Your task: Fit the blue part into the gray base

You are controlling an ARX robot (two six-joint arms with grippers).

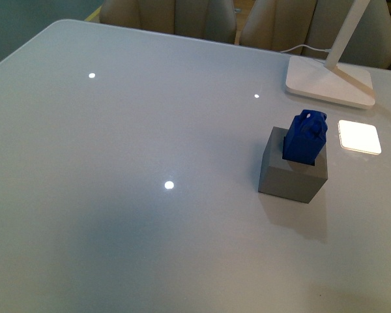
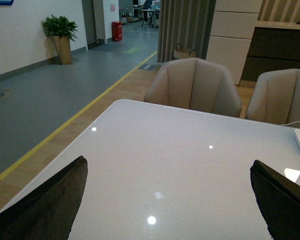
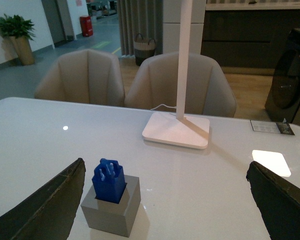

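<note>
The right pincer (image 3: 165,210) is wide open and holds nothing; its two dark fingers (image 3: 45,200) sit far apart, up above the worktop (image 1: 117,195). The left pincer (image 2: 165,200) is wide open too, with nothing in it and nothing between its fingers (image 2: 45,205).

Just in front of the right pincer stands the gray base (image 3: 111,210). The blue part (image 3: 109,181) sits in the hole in its top, and its knobbly top sticks up out of the hole. In the front view the gray base (image 1: 293,166) is on the right side of the worktop, with the blue part (image 1: 305,135) leaning a little in it. Nothing touches either one.

Behind the base is the flat white lamp foot (image 1: 330,81), with its arm going up. A bright square of light (image 1: 360,137) lies on the worktop near the base.

The left and middle of the worktop are bare and wide. The rounded far edge is well away, with tan chairs (image 2: 192,87) behind it.
</note>
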